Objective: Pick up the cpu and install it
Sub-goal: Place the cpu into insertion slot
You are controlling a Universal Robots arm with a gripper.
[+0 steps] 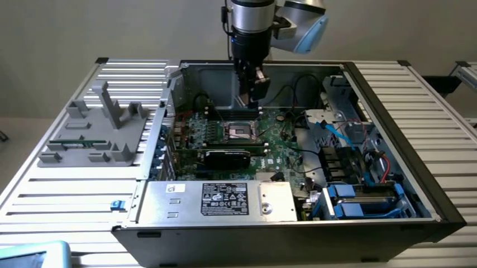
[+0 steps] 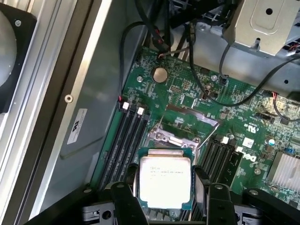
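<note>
at the exterior view's left, a grey plastic rack (image 1: 97, 131) stands on the ribbed metal tabletop (image 1: 417, 100), just beside the open computer case (image 1: 298, 234). inside the case lies the green motherboard (image 1: 280, 142), and near its middle i see the black square socket (image 1: 242, 130) with a dark centre. my hand (image 1: 251, 105) hangs over the motherboard, a little above the socket and toward the far wall of the case, apart from the board. in the wrist view my hand (image 2: 165, 190) is closed on the cpu (image 2: 166, 182): two dark fingers (image 2: 125, 199) press on its two opposite edges, and its silvery top with small print faces the camera. the cpu is held flat in the air over the motherboard (image 2: 187, 89), and the metal frame of the socket (image 2: 180, 136) shows just beside its far edge. black memory slots (image 2: 124, 140) run on both sides of the socket. at the exterior view's right, blue drive brackets (image 1: 350, 198) sit in the corner of the case.
</note>
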